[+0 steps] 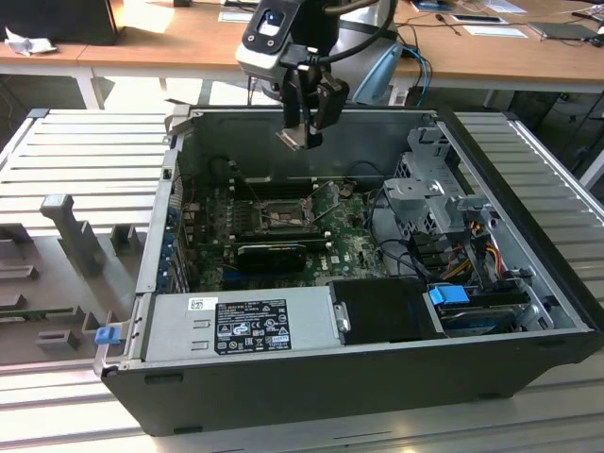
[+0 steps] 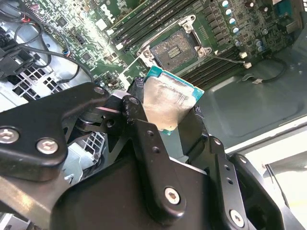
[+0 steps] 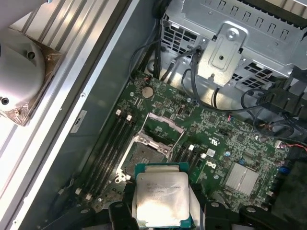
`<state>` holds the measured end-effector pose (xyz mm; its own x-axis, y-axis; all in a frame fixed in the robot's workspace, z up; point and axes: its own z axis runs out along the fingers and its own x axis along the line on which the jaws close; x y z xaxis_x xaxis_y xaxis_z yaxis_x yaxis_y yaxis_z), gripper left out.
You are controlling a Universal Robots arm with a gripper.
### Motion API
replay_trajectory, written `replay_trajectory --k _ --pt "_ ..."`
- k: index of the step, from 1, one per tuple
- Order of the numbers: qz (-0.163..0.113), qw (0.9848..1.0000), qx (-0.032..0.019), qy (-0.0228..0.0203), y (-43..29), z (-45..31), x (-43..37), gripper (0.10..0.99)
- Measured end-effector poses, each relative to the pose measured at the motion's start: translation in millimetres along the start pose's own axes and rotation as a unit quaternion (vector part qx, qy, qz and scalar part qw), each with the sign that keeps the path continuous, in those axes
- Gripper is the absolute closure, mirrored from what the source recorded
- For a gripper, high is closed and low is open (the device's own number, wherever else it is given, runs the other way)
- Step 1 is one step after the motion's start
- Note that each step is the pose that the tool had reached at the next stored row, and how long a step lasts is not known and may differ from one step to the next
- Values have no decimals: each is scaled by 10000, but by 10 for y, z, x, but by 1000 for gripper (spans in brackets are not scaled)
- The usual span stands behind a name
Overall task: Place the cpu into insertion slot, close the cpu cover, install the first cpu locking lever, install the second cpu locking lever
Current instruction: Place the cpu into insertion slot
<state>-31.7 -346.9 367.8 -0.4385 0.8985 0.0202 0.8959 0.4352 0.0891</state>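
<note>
Black metal fingers (image 2: 139, 120) pinch the small flat square silver-topped cpu (image 3: 161, 199) well above the dark-rimmed square insertion slot (image 2: 173, 49)

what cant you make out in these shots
Second wrist view: the gripped edge of the cpu, hidden by the gripper fingers.
First wrist view: part of the insertion slot, covered by the cpu.
Exterior view: the slot's contacts, too small.

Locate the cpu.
In the exterior view the cpu is held in the gripper above the open case, well clear of the insertion slot below.
</note>
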Motion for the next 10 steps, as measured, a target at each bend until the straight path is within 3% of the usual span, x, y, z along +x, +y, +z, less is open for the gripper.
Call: replay_trajectory --k 10 --pt "277 9996 -6 -25 -1 3 0 557"
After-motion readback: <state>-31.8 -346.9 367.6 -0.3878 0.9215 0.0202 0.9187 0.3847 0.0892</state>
